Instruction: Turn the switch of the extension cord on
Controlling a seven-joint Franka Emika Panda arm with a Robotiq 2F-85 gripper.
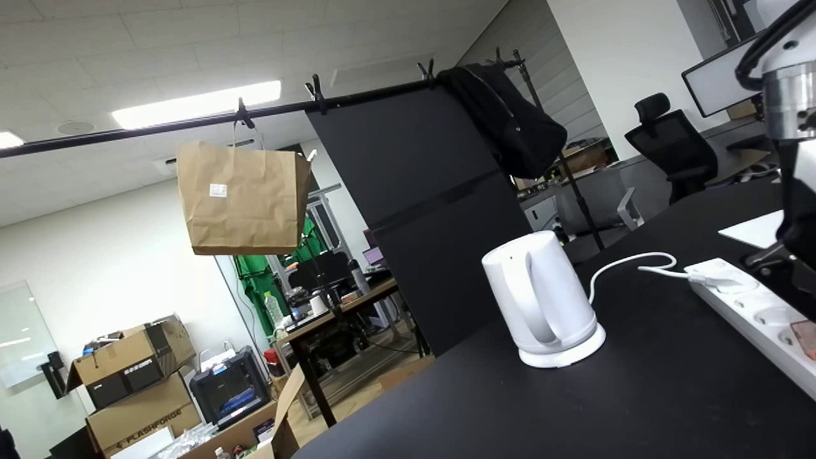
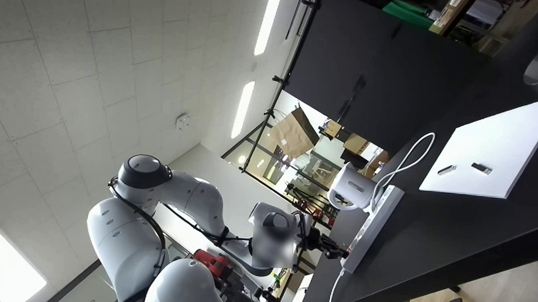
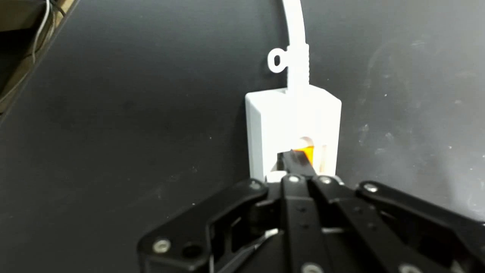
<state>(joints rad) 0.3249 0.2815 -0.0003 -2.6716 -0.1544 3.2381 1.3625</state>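
– Beyond our black table (image 1: 497, 414), what do we have in the background?

– We see a black backdrop (image 1: 414, 166) clipped to a pole (image 1: 153, 128), and a brown paper bag (image 1: 242, 204) hanging from that same pole. Cardboard boxes (image 1: 143, 401) are stacked farther off.

– What stands on the tabletop?

– We have a white electric kettle (image 1: 542, 299), upright on its base. From behind it a thin white cable (image 1: 660, 254) loops over to a plug (image 1: 709, 278) seated at one end of the white power strip (image 2: 372, 235).

– And where does that strip lie?

– On the table, near the kettle. In an exterior view we also find a white panel (image 2: 491, 156) beside it, the two of them apart.

– What do we see at the strip's opposite end?

– In the wrist view a white cord (image 3: 294, 22) with a small ring tab (image 3: 270, 60) joins it there. Close by, an orange switch (image 3: 308, 152) sits in a rounded recess.

– How is our gripper (image 3: 297, 161) set?

– Its fingers stand together, the tips down at the strip, right over the switch. They hide part of the orange; whether they touch it, we cannot tell.

– Can we read which way the switch is set?

– Too much of it is covered for us to say.
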